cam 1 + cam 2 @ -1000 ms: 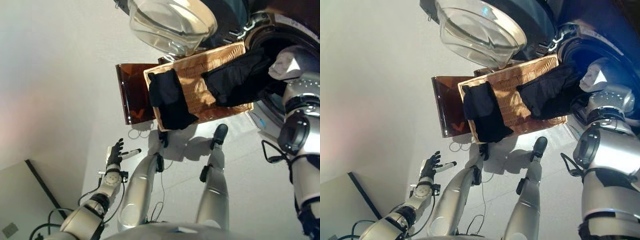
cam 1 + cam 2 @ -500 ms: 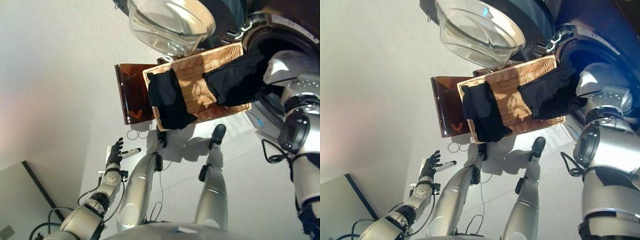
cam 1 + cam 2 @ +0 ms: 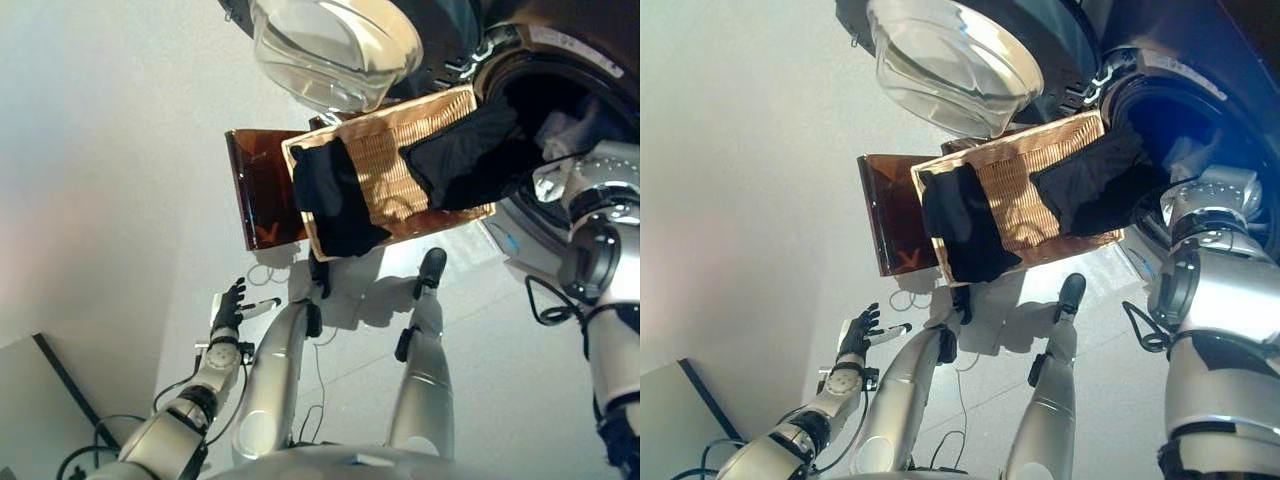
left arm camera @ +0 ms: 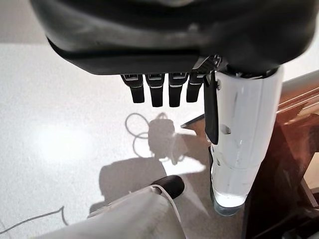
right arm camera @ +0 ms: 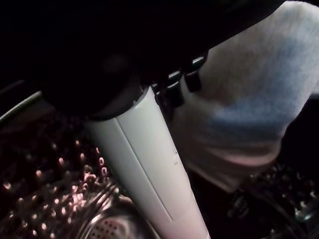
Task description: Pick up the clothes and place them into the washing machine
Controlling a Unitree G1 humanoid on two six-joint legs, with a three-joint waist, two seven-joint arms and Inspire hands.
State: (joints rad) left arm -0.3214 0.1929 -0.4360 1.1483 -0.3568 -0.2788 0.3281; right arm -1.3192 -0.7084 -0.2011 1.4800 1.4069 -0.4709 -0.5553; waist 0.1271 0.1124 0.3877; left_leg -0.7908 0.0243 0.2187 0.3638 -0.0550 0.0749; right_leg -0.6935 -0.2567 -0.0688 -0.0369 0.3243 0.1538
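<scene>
Right hand [image 5: 149, 164] inside the drum [image 3: 560, 90], fingers open beside a pale garment [image 5: 249, 109]. Left hand [image 3: 232, 300] idle, fingers straight. Release shallow and you risk it snagging the door rim.

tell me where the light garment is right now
The light garment is inside the washing machine drum, at the scene's upper right, by the right hand.

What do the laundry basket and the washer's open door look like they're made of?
The basket looks woven, wicker or rattan: tan with fine parallel ribbing and a slight sheen. The door looks like a clear glass or plastic bowl: see-through and glossy, with bright reflections. Which one can't be told.
</scene>
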